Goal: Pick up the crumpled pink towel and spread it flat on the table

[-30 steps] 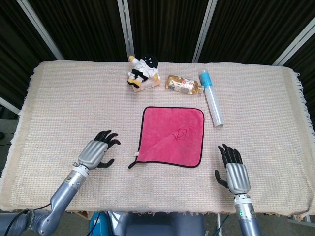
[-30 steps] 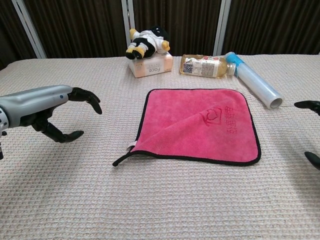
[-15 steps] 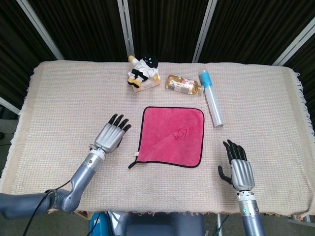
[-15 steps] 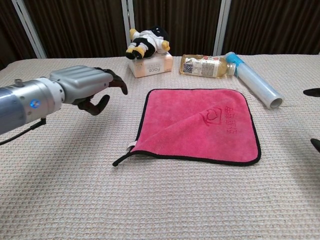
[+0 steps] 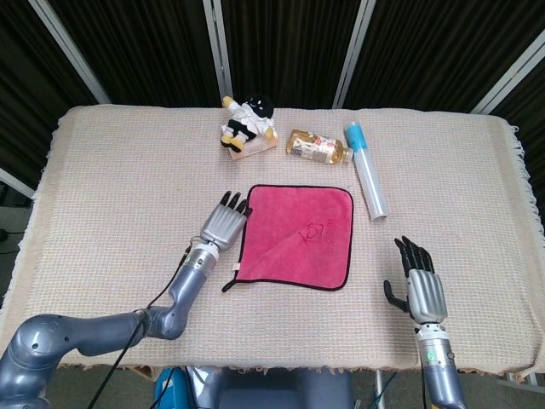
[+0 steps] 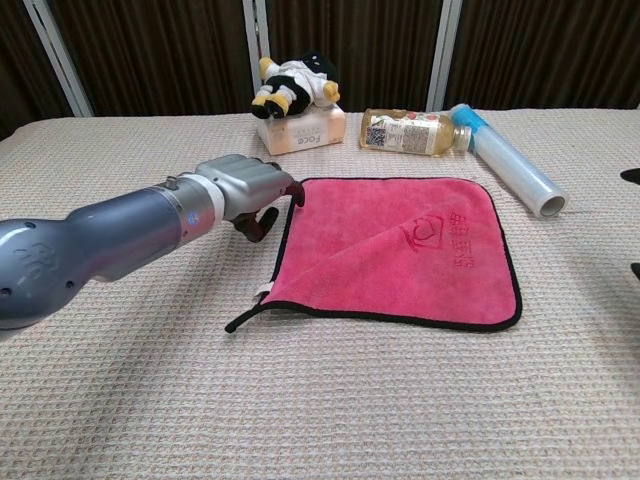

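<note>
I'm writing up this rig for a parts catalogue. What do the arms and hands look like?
Both arms are smooth, rounded, grey-blue metallic tubes. The left hand and right hand each have a ribbed silver-grey back and black fingers. A thin black cable runs along the left arm. The right wrist has a small green dot; the left forearm has a blue one.

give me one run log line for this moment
towel: flat, near-left corner creased | left hand: open, at towel's left edge | right hand: open, clear of towel

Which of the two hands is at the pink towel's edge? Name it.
The left hand, fingertips at the pink towel's left edge. The right hand hangs well clear, off the towel's near right corner.
</note>
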`<move>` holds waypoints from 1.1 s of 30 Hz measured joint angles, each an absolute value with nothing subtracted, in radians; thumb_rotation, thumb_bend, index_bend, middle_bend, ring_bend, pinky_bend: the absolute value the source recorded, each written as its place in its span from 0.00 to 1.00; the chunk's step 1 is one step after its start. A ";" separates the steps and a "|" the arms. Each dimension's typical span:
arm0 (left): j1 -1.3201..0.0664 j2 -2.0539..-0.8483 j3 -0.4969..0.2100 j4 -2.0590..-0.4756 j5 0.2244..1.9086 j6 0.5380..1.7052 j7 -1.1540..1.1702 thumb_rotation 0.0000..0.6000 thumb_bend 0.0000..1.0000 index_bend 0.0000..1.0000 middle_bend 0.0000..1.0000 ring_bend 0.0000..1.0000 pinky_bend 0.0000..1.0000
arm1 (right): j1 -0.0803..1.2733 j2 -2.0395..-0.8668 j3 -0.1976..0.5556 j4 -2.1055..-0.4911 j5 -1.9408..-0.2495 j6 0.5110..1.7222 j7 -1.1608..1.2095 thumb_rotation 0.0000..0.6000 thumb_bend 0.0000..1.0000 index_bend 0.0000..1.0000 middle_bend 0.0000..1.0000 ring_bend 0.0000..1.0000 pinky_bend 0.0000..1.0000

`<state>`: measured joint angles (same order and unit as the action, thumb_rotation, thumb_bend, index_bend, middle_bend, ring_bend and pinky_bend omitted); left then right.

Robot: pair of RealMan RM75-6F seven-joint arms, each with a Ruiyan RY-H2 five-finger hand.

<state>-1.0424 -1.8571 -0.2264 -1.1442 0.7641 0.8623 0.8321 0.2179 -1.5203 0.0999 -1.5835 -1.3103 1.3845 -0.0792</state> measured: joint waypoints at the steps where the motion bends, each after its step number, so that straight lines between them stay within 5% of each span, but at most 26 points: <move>1: -1.048 -1.866 -0.228 -1.129 0.765 0.857 0.826 1.00 0.81 0.14 0.10 0.00 0.03 | 0.217 -1.521 0.103 -1.581 -1.311 1.386 -0.078 1.00 0.43 0.00 0.00 0.00 0.00; 7: -1.075 -1.914 -0.238 -1.048 0.785 0.829 0.778 1.00 0.81 0.01 0.03 0.00 0.06 | 0.215 -1.523 0.107 -1.578 -1.308 1.377 -0.076 1.00 0.43 0.00 0.00 0.00 0.00; 33: -1.080 -1.926 -0.214 -0.947 0.763 0.755 0.759 1.00 0.83 0.09 0.07 0.00 0.06 | 0.201 -1.525 0.118 -1.584 -1.327 1.376 -0.057 1.00 0.43 0.00 0.00 0.00 0.00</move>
